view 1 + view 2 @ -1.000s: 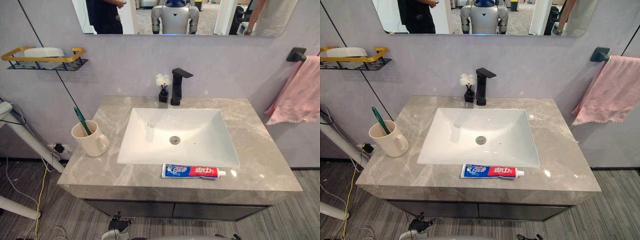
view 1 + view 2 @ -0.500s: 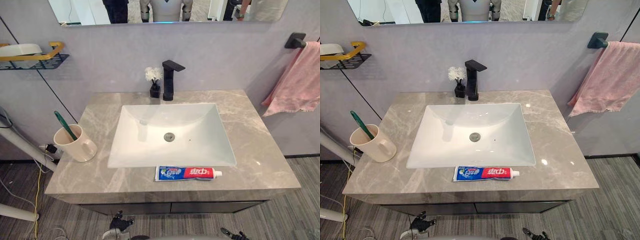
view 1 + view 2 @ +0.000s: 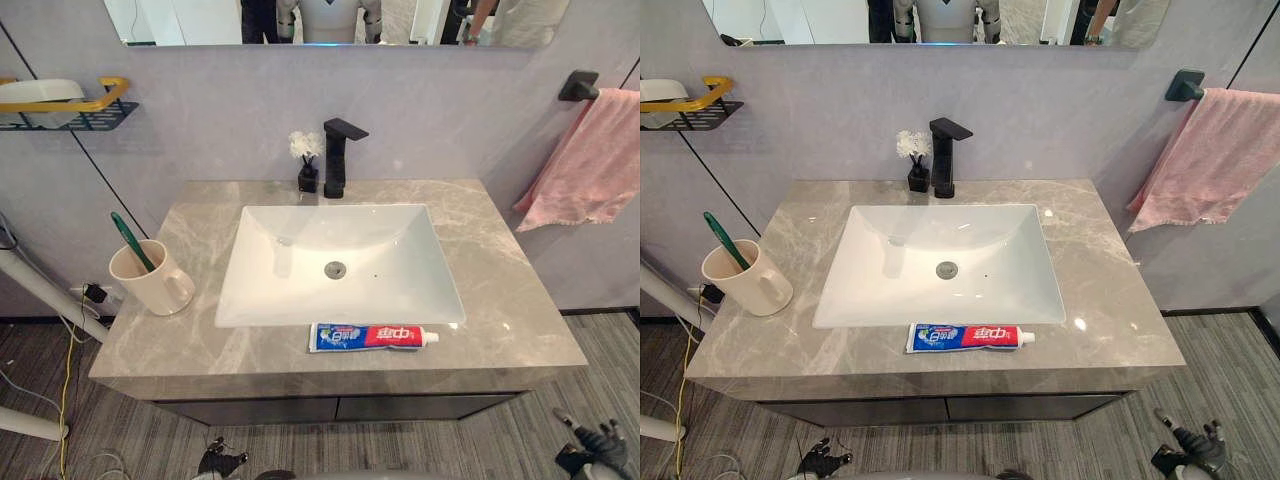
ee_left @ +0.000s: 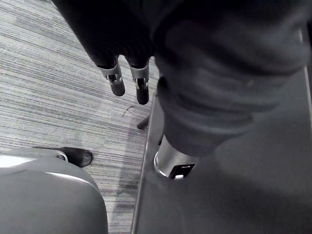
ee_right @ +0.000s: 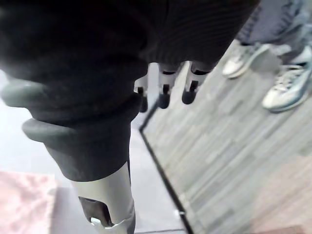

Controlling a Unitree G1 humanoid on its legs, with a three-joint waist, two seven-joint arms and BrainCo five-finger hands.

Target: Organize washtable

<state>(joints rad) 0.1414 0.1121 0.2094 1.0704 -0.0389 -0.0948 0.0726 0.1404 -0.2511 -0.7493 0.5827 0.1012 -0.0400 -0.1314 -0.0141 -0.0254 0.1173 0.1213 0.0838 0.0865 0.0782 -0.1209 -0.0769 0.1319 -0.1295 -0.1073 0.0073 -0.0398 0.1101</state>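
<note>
— What's on the washtable (image 3: 500,300)?

— Item one: toothpaste tube (image 3: 372,336), lying flat along the front edge, just in front of the white basin (image 3: 300,270), cap toward the right. Item two: cream mug (image 3: 150,280) near the left edge, handle toward the front right. Item three: green toothbrush (image 3: 130,240) leaning in the mug, its lower end hidden inside. Item four: black tap (image 3: 335,160) at the middle of the back edge. Item five: small dark vase (image 3: 306,160) of white flowers, just beside the tap on its left.

— And on the wall?

— Pink towel (image 3: 590,165) on a black bracket (image 3: 578,85), beyond the right edge, cut off by the frame. Yellow-railed shelf (image 3: 60,110) with a white dish (image 3: 40,92), past the left edge, also cut off. Mirror (image 3: 330,20) above, lower strip only.

— The hands?

— Both are low, below the front edge. Right hand (image 3: 1198,447) hangs past the front right corner, fingers spread and loose, with nothing in them. Left hand (image 3: 822,461) sits under the front left part, too small there to read. Its own wrist view shows the fingers (image 4: 117,83) straight, pointing at the grey floor (image 4: 58,97), with nothing held. The right wrist view shows fingertips (image 5: 163,95) relaxed and bare, and a person's pale shoes (image 5: 285,90) on the floor beyond.
</note>
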